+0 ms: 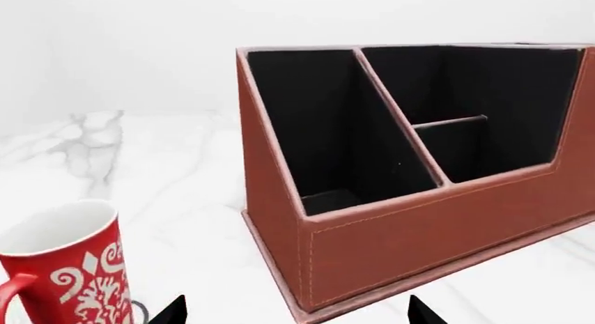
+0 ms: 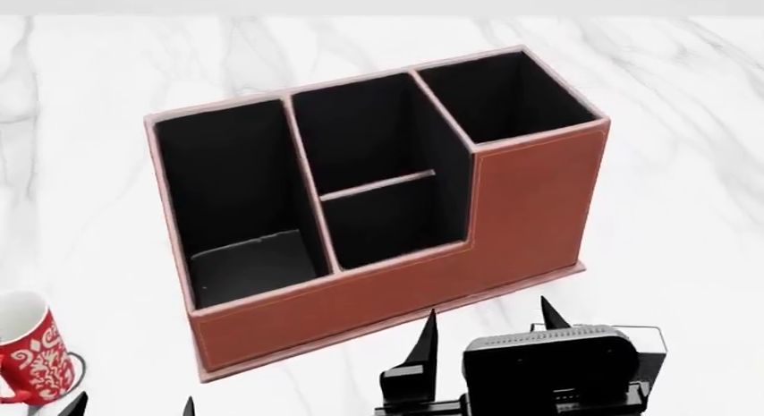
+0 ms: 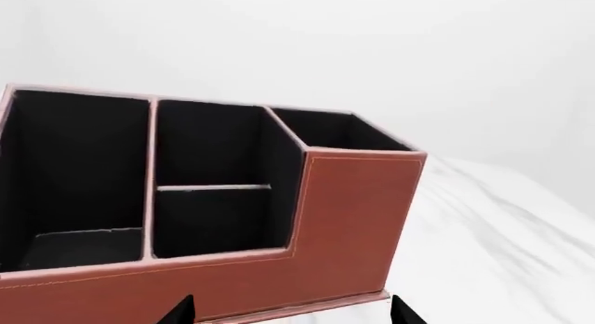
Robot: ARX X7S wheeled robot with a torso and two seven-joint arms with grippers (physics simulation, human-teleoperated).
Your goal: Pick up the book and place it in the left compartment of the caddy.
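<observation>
- Nearest in the head view, the right gripper (image 2: 488, 330) hovers just in front of the caddy's low front wall, its two dark fingertips pointing up and spread apart with nothing between them.
- The left gripper (image 2: 129, 405) shows only as two small dark tips at the near edge of the head view, also parted and holding nothing (its wrist view shows the same gap).
- Just beside it on the robot's left stands the red-and-white mug (image 2: 29, 355), upright on the marble table (image 2: 681, 192).
- Behind the grippers sits the caddy (image 2: 394, 295), reddish-brown with pale stitched rims, turned slightly askew on the table.
- The left compartment (image 2: 233, 197) is the long black-lined section at the robot's left end; a dark flat rectangular patch shows at its bottom, and black on black makes it hard to tell whether this is the book or just the compartment's floor.
- The middle section (image 2: 376, 179) has a low divider across it.
- Farthest is the smaller end section (image 2: 502, 94).
</observation>
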